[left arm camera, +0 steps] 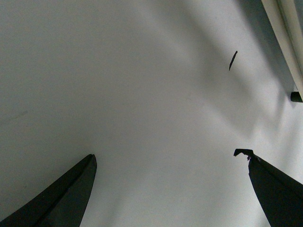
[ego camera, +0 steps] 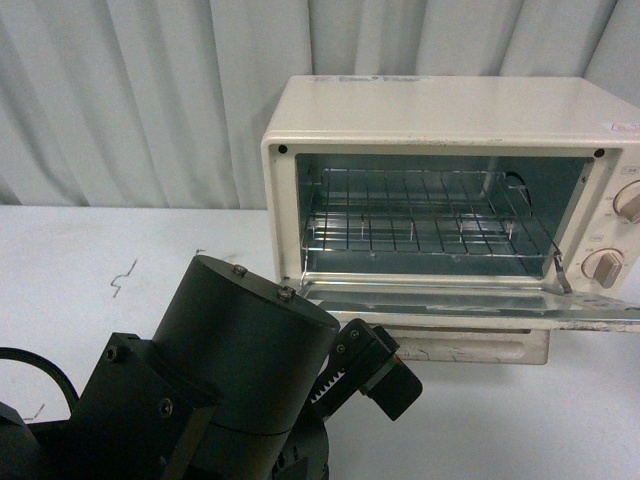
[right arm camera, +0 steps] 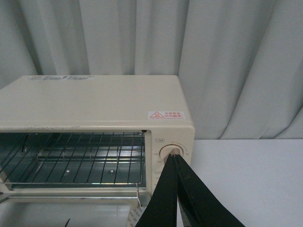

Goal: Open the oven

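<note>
The oven (ego camera: 440, 110) sat on the white table (ego camera: 80, 260) at about 1 o'clock in the front view. Its door (ego camera: 470, 300) was dropped roughly level and the wire rack (ego camera: 420, 225) was exposed, so the opening looked essentially done. The left gripper (left arm camera: 168, 156) stood with its fingers spread wide, holding nothing, over bare tabletop. Its arm (ego camera: 250, 350) filled the 7 o'clock corner, close by the door's left corner. The right gripper (right arm camera: 176, 163) had its fingers pressed together on nothing. Its tips lined up with the upper knob (right arm camera: 170, 152), though contact could not be judged. What probably remained was a clean retreat: the left arm should back toward 7 o'clock, clear of the door edge, and the right should avoid turning the knob.
</note>
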You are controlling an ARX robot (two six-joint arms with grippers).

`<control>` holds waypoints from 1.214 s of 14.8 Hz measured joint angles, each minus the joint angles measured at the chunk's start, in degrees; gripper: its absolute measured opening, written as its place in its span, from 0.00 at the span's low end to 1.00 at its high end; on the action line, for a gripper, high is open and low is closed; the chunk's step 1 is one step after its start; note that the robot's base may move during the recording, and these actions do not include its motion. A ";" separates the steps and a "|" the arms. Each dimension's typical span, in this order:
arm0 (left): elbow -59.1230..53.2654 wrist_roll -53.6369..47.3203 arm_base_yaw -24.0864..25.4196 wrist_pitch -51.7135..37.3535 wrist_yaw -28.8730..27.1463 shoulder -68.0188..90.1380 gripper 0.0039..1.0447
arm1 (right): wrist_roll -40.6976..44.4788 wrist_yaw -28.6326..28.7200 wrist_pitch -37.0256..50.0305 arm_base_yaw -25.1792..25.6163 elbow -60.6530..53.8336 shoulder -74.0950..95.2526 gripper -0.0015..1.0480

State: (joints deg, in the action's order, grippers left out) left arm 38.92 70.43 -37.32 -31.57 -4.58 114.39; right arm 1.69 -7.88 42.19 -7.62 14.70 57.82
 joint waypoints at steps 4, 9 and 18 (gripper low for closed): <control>0.00 0.00 0.02 0.00 -0.07 0.00 0.94 | -0.83 7.87 -10.69 7.63 -11.67 -22.62 0.02; 0.00 0.00 0.00 0.00 -0.07 0.00 0.94 | -0.83 7.87 -16.24 7.63 -14.10 -32.17 0.02; 0.00 0.00 0.00 0.00 -0.07 0.00 0.94 | -0.83 7.87 -27.93 7.63 -14.10 -43.82 0.02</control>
State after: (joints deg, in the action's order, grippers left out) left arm 38.92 70.43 -37.32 -31.57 -4.64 114.39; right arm 0.86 -0.01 14.26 0.01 0.60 14.00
